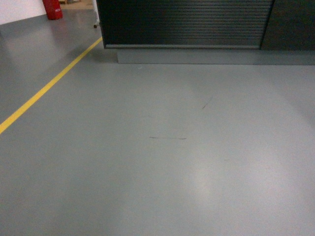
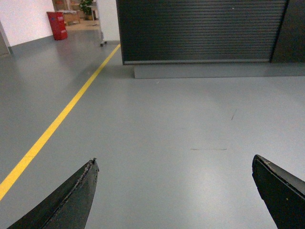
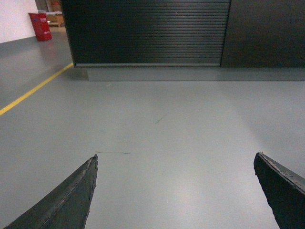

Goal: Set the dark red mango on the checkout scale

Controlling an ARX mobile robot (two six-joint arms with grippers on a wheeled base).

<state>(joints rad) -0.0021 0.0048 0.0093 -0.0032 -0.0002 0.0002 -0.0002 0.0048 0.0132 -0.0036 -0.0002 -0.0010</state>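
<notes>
The checkout [image 1: 187,22] is a dark counter with a ribbed slatted front on a grey plinth [image 1: 206,56], across the top of the head view; it also shows as the checkout [image 2: 200,28] and the checkout [image 3: 147,31] in the wrist views. Its top is out of frame, so the scale and the dark red mango are out of view. My left gripper [image 2: 175,162] is open over bare grey floor. My right gripper [image 3: 175,157] is open too, with nothing between its fingers. Neither gripper appears in the head view.
A yellow floor line [image 1: 47,88] runs diagonally on the left toward the counter's left corner. A red bin [image 1: 52,9] stands far left at the back by a white wall. Grey floor [image 1: 162,162] lies between me and the counter.
</notes>
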